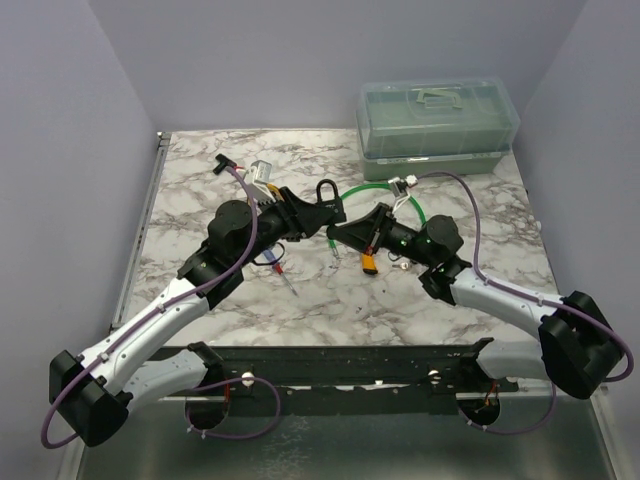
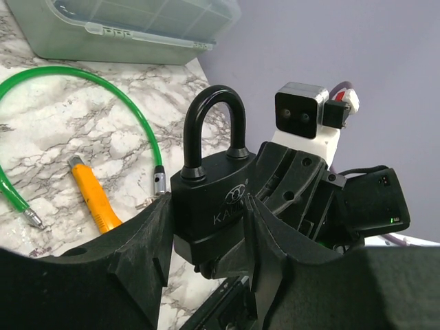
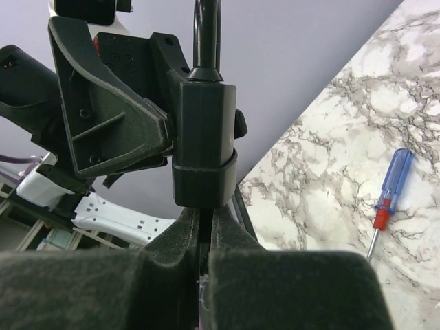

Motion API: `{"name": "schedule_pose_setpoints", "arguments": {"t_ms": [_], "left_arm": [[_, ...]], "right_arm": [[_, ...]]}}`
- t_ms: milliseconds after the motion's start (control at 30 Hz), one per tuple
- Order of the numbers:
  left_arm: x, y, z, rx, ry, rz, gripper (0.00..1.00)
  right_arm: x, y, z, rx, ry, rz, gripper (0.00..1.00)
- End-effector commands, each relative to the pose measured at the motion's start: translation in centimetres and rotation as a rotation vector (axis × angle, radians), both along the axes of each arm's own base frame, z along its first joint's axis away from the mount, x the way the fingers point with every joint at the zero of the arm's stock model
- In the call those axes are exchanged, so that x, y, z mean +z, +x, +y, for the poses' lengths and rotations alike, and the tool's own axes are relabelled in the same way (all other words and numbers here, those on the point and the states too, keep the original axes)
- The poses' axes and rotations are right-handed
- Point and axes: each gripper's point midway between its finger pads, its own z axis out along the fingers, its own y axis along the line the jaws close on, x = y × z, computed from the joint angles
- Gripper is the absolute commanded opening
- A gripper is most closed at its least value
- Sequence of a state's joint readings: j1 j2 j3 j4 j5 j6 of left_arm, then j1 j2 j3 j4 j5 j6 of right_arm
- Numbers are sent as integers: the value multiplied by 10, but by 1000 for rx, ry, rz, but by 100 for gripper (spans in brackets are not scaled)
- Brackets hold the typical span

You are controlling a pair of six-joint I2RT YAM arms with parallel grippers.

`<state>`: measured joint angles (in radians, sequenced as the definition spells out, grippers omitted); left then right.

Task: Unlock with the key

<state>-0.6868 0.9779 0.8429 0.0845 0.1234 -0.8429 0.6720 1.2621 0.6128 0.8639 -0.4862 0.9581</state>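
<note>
My left gripper point(image 1: 312, 214) is shut on the body of the black padlock point(image 1: 323, 200) and holds it above the table with its shackle closed. The padlock fills the left wrist view point(image 2: 213, 199), clamped between my left gripper's point(image 2: 208, 213) pads. My right gripper point(image 1: 338, 232) faces it from the right. In the right wrist view my right gripper point(image 3: 205, 214) is shut with its tips pressed against the bottom face of the padlock point(image 3: 203, 130). Only a thin dark slit shows between the pads. The key is hidden between them.
A blue-and-red-handled screwdriver point(image 3: 389, 187) lies on the marble table point(image 1: 330, 300) below the arms. An orange utility knife point(image 2: 96, 196) and a green cable loop point(image 2: 89, 86) lie under the padlock. A clear toolbox point(image 1: 437, 125) stands at the back right.
</note>
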Motion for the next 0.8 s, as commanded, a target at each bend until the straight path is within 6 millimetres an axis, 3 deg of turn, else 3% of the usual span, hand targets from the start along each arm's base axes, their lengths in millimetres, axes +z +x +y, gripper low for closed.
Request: {"name": "schedule_pose_setpoints", "arguments": {"t_ms": [0,200,300,567,633,767], "left_arm": [[-4,-52,-29,-278,-33,37,27],[-1,-52,-23,-250,-41,8,67],[-1,-53,-21,-245,-41,-4,81],[-16,-43,-13,-171,16,44,91],[-20,-40,-14,-160,51,77,99],[-29,-25,-10,-78,102,169,99]], "right_arm": [[51,5,-3,-31,71,-175,0],[53,2,-4,-25,66,-195,0],[54,1,-5,-26,65,-202,0],[55,2,-8,-55,34,-214,0],[52,6,-10,-80,9,-221,0],[43,14,-15,-139,-51,-223,0]]}}
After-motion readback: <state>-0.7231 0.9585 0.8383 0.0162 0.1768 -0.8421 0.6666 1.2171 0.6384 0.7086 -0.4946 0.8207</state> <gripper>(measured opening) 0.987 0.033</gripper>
